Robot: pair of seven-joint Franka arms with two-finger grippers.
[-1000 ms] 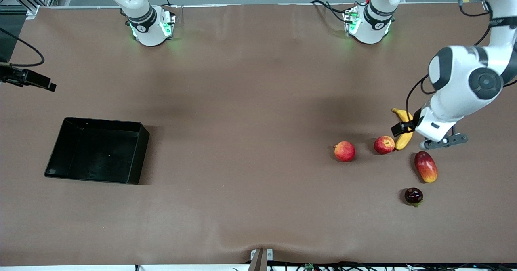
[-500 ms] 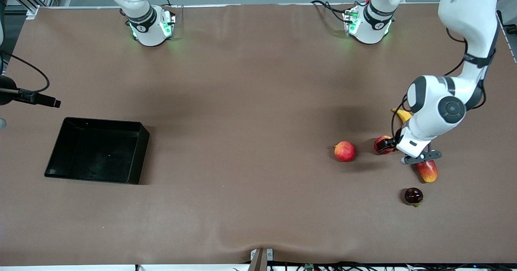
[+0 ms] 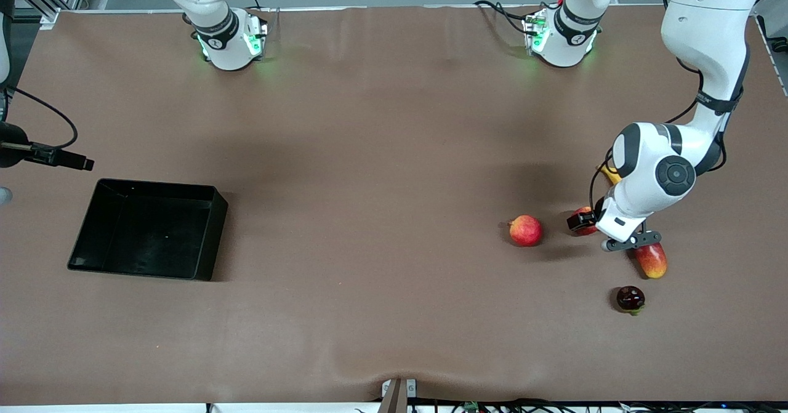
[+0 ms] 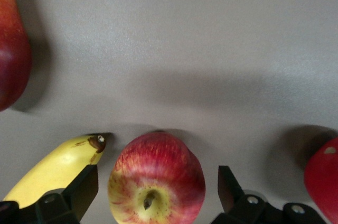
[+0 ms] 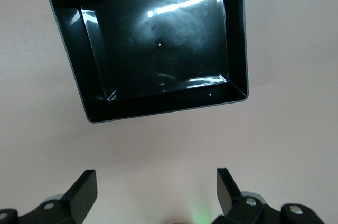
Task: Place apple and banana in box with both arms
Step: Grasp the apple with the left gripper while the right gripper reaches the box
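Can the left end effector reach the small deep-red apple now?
Probably yes: the left end effector is open, fingers either side of the small deep-red apple; the curved yellow banana crowds one finger.

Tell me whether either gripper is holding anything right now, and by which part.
Nothing is held. The left gripper is open with a finger on either side of the apple, not gripping it. The right gripper is open near the box.

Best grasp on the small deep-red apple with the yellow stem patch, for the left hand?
Across its widest middle, coming straight down. The small round deep-red apple sits stem dimple up, and the open left hand already straddles it, one finger either side. Watch the curved yellow banana: its dark tip lies right beside one finger, so that finger has little room and may nudge it on closing.
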